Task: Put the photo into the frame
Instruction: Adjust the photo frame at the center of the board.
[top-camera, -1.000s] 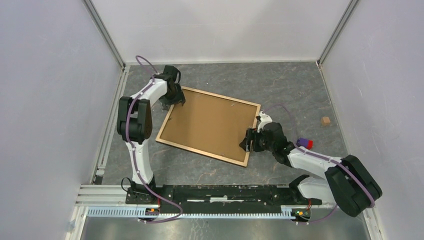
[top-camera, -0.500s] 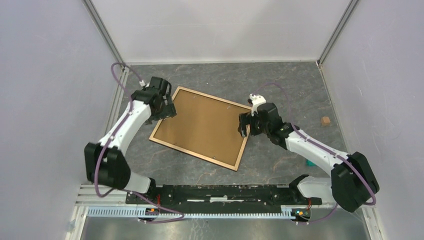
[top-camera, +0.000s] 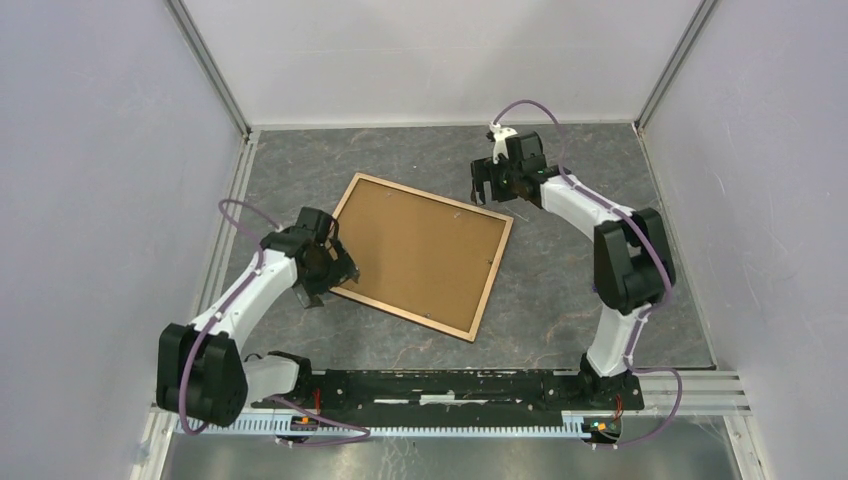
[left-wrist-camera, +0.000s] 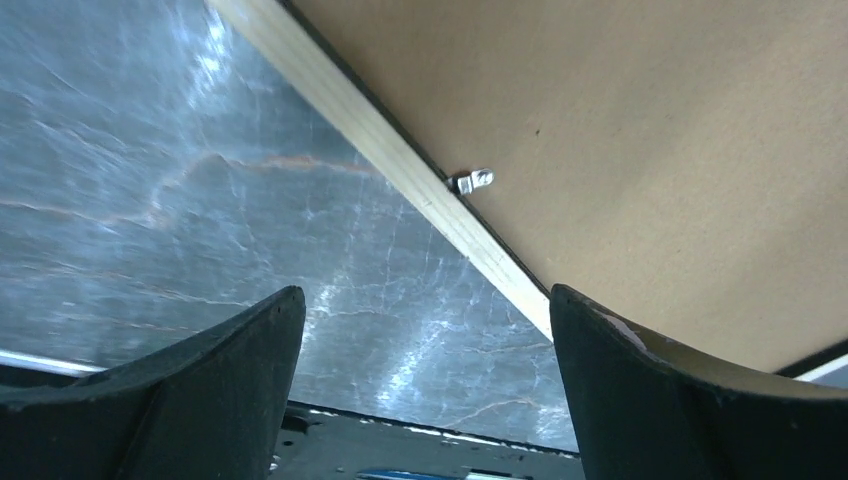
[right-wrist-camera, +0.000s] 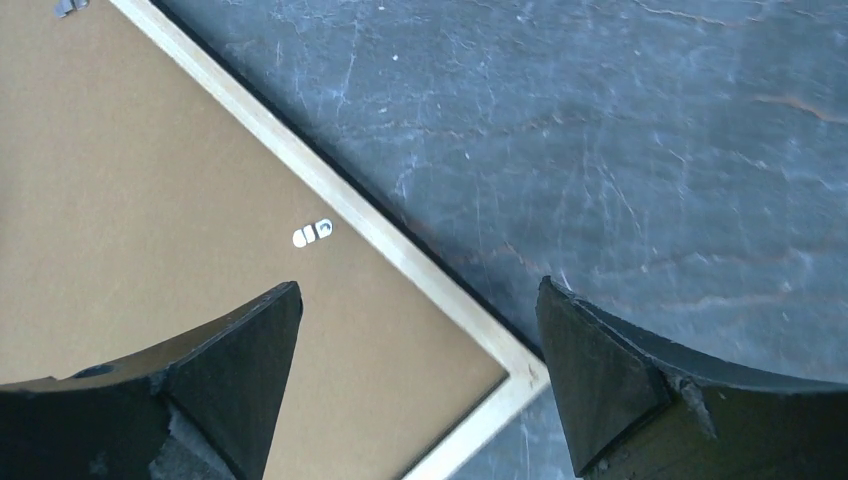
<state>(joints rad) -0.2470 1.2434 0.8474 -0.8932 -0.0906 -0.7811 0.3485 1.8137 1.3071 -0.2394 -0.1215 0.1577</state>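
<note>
- Left gripper (left-wrist-camera: 420, 335): jaws spread wide, nothing held. Sits over the near-left end of the frame (top-camera: 430, 197), one tan rail running between its fingers.
- Right gripper (right-wrist-camera: 418, 345): jaws likewise wide, empty, above the frame's far-right corner.
- Frame lies flat mid-table (top-camera: 570, 290), tan back up, askew; brown backing board (top-camera: 420, 250) inside the rails.
- Small metal tab (left-wrist-camera: 470, 182) on the board by the rail.
</note>
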